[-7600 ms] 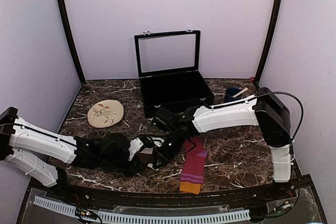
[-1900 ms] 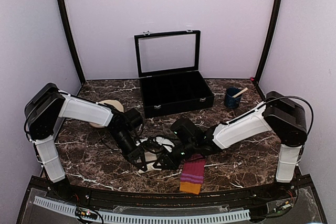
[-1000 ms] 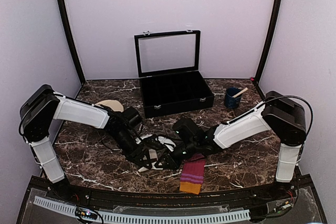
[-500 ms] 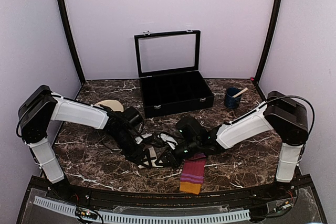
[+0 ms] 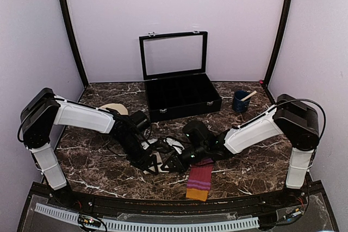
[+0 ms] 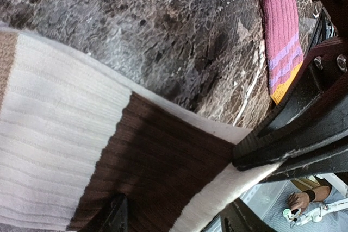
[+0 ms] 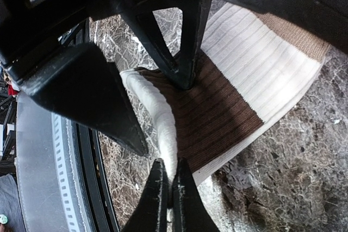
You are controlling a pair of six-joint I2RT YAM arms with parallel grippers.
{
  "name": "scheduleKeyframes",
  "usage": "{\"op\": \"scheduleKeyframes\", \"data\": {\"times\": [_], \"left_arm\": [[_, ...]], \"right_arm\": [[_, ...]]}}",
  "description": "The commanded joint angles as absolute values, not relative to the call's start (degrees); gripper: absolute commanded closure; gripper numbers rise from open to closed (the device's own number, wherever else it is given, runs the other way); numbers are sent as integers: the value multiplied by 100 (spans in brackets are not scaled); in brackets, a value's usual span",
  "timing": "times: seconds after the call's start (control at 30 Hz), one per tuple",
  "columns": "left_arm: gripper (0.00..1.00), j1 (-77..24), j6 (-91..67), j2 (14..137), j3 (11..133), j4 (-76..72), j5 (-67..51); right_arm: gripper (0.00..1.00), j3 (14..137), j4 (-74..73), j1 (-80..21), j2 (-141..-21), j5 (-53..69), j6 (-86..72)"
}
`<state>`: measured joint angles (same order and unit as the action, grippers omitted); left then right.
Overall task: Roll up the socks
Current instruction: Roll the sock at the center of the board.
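Here, cream sock [image 7: 255, 63] edge, right fingers [image 7: 154, 202] pinching

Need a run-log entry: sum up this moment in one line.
left tool: open, straddling cream sock | right tool: shut on cream sock's edge | striped sock: lying flat
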<state>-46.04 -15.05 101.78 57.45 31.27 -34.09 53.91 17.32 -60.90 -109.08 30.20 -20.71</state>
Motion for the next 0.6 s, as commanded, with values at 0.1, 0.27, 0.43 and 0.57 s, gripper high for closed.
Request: {"op": "scheduleKeyframes", "data": {"times": [0.1, 0.27, 0.43, 0.57], "left_arm": [[39, -4632, -1530, 10672, 5499, 3826, -2470], [37, -4632, -1539, 10748, 5495, 3860, -2302], [35, -4632, -1531, 10828, 5438, 3850, -2247], [34, -4619, -1554, 10872, 5357, 3836, -2167]], "right_arm": [[100, 5428, 1921, -6003, -10920, 2982, -2129], [100, 5459, 1881, -5986, -10924, 2921, -2139], [100, 5368, 1919, -5959, -10872, 2829, -2185], [100, 5336, 1949, -5959, -10813, 2761, -2237]]}}
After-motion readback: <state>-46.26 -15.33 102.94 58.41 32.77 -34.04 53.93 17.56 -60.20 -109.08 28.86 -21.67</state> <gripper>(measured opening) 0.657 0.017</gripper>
